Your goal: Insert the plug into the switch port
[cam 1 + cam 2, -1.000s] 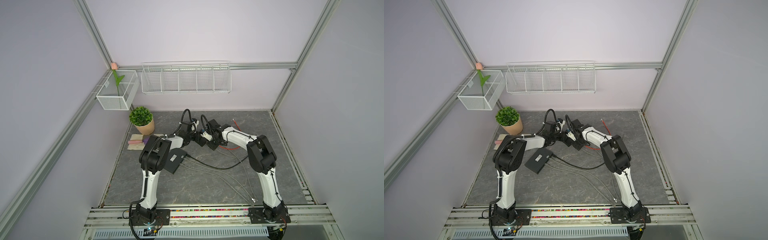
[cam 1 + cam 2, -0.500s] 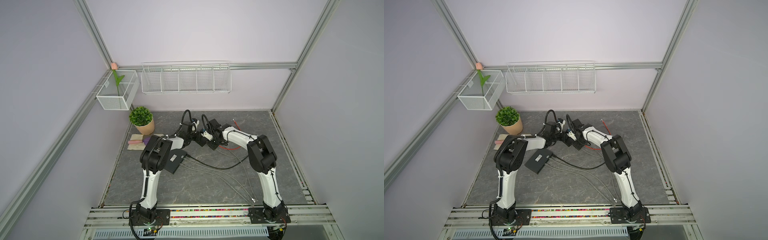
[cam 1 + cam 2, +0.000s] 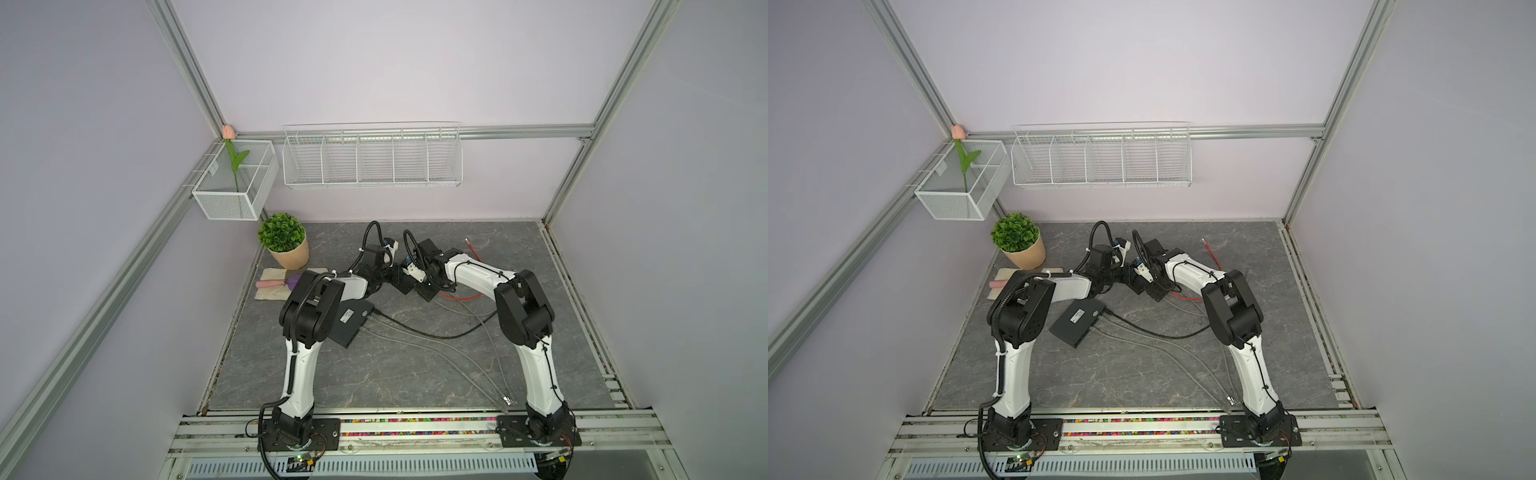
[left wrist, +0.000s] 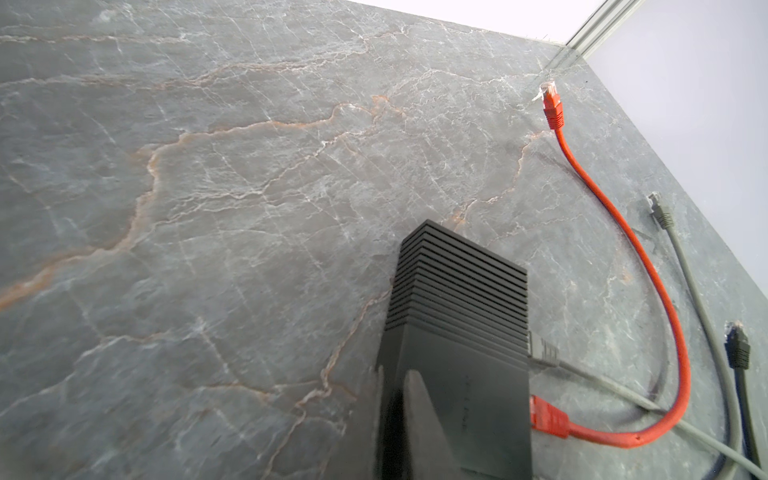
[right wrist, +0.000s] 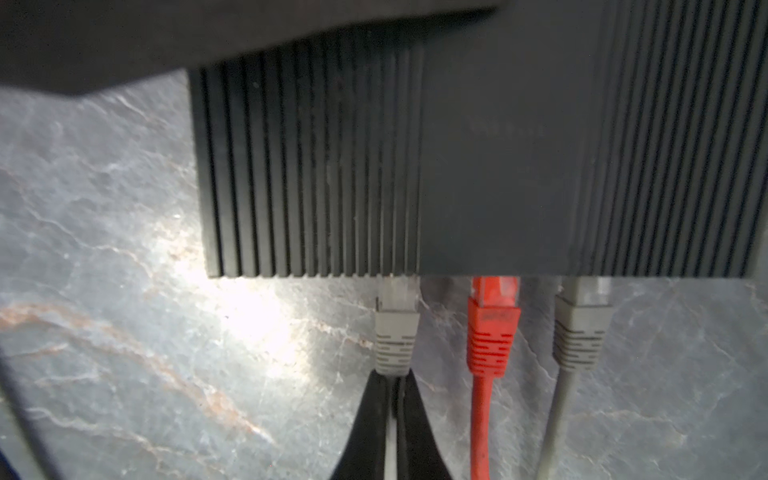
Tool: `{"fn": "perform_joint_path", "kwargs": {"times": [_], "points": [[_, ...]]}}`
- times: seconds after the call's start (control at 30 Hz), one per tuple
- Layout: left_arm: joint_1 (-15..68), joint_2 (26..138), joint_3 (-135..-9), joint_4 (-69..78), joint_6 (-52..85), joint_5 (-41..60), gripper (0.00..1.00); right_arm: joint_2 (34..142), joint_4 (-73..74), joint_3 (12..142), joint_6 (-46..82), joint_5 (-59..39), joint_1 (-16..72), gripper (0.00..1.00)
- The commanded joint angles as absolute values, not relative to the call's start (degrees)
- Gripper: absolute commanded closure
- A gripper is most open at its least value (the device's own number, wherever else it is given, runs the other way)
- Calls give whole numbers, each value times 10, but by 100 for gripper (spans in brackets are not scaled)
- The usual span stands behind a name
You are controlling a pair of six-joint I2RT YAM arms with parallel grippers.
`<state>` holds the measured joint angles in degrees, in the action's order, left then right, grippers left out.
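Plug [image 5: 395,324] sits in switch [image 5: 316,166] edge; right fingers [image 5: 370,428] clench its cable [image 5: 390,432], left fingers [image 4: 419,415] clenched.

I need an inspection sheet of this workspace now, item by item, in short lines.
Surface: grey veined table.
Job's things: black switch; grey plug and red plug sit in its ports.
Clutter: potted plant, cloth, second black box.
Grippers: left pincer shut on black switch; right pincer shut on grey cable just behind grey plug.
Cables: red cable, free end lying on table; black cable from second black box.
Surroundings: wire rack and wire basket with tulip on walls.
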<state>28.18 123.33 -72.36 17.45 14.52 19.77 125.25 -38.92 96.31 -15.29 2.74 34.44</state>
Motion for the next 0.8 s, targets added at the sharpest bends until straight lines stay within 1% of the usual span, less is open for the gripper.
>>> {"fn": "perform_joint_path", "kwargs": {"times": [0.0,0.1,0.23,0.3,0.57,0.77], "points": [[312,1234,-693,87,158,300,88,1214,-272,963,-159,16,360,93],[311,1227,-691,82,154,298,88,1206,-248,955,-157,5,360,93],[311,1230,-690,77,152,294,88,1227,-279,995,-156,1,362,92],[310,1231,-691,78,152,290,88,1227,-280,993,-156,4,361,91],[291,1235,-697,85,155,298,89,1214,-335,973,-162,84,362,93],[281,1216,-684,85,152,292,89,1208,-333,961,-159,74,362,93]]}}
